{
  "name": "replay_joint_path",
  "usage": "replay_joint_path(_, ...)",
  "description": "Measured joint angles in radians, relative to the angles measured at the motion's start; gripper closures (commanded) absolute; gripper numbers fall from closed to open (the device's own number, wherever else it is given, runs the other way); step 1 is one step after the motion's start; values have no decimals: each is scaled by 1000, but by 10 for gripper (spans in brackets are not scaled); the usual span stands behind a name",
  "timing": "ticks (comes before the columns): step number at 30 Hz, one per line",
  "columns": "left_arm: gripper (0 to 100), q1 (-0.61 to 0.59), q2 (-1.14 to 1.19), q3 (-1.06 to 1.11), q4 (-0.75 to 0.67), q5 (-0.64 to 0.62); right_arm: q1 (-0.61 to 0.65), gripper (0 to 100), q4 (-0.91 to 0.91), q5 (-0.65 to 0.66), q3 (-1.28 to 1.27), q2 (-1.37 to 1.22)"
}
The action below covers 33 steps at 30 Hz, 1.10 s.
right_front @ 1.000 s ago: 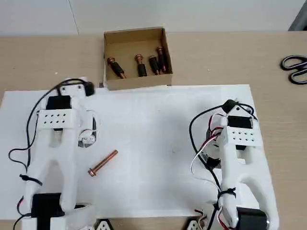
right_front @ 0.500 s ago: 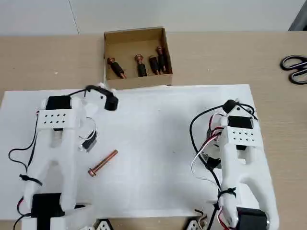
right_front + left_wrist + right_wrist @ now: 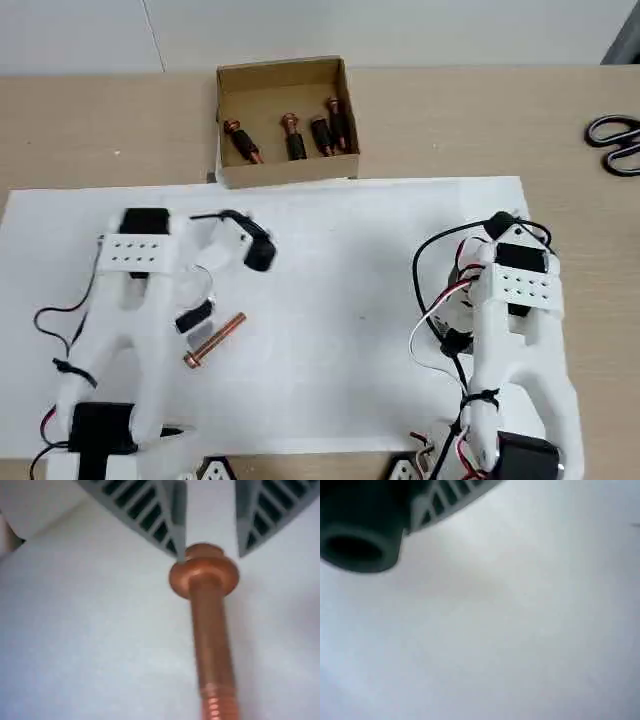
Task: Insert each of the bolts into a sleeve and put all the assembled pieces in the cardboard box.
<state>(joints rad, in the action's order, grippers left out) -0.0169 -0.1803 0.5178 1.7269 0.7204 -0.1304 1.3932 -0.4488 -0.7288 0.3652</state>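
Box, high view: the cardboard box (image 3: 290, 170) sits at upper centre on the tabletop (image 3: 450, 120), with four assembled pieces (image 3: 295, 138) inside.
Bolt, high view: one bare bolt (image 3: 215, 340) lies on the white sheet (image 3: 350, 280) at lower left, just beside the left hand (image 3: 193, 320).
Left hand, left wrist view: it is spread open and holds nothing, its fingers (image 3: 165, 520) either side of the bolt's head at upper centre.
Right hand, right wrist view: the right hand (image 3: 407, 517) appears closed on a dark sleeve (image 3: 357, 547) at upper left.
Progress: most is done; by my reading, one bolt remains to grasp, sleeve and box.
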Motion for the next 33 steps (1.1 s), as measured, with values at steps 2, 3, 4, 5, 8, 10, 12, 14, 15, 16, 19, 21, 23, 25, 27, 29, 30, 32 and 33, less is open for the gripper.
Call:
replay_joint_path(2, 931, 34, 0, 20, 0, 0, 0, 995, 0, 0, 0, 0)
replay_joint_path(3, 931, 49, 0, 28, 0, 0, 0, 995, 0, 0, 0, 0)
replay_joint_path(4, 931, 60, 0, 37, 0, 0, 0, 995, 0, 0, 0, 0)
replay_joint_path(5, 931, 63, -2, 46, 0, 0, 0, 995, 0, 0, 0, 0)
replay_joint_path(8, 931, 64, -2, 77, -5, 0, 0, 995, 0, 0, 0, 0)
replay_joint_path(10, 931, 64, -2, 101, -17, 0, 0, 995, 0, 0, 0, 0)
replay_joint_path(12, 930, 64, -2, 129, -44, 0, 0, 995, 0, 0, 0, 0)
replay_joint_path(14, 929, 66, -2, 147, -69, 0, 0, 995, 0, 0, 0, 0)
replay_joint_path(15, 928, 66, -2, 147, -78, 0, 0, 995, 0, 0, 0, 0)
replay_joint_path(16, 928, 68, -2, 147, -95, 0, 0, 995, 0, 0, 0, 0)
replay_joint_path(19, 927, 66, -2, 137, -98, 0, 0, 995, 0, 0, 0, 0)
replay_joint_path(21, 927, 66, -2, 109, -81, 0, 0, 995, 0, 0, 0, 0)
replay_joint_path(23, 927, 66, -2, 77, -57, 0, 0, 995, 0, 0, 0, 0)
replay_joint_path(25, 927, 66, -2, 52, -41, 0, 0, 995, 0, 0, 0, 0)
replay_joint_path(27, 927, 66, -2, 48, -38, 0, 0, 995, 0, 0, 0, 0)
replay_joint_path(29, 911, 66, -2, 48, -38, 0, 0, 995, 0, 0, 0, 0)
replay_joint_path(30, 900, 66, -2, 48, -38, 0, 0, 995, 0, 0, 0, 0)
replay_joint_path(32, 884, 66, -2, 48, -40, 0, 0, 995, 0, 0, 0, 0)
replay_joint_path(33, 881, 66, -2, 48, -43, 0, 0, 995, 0, 0, 0, 0)
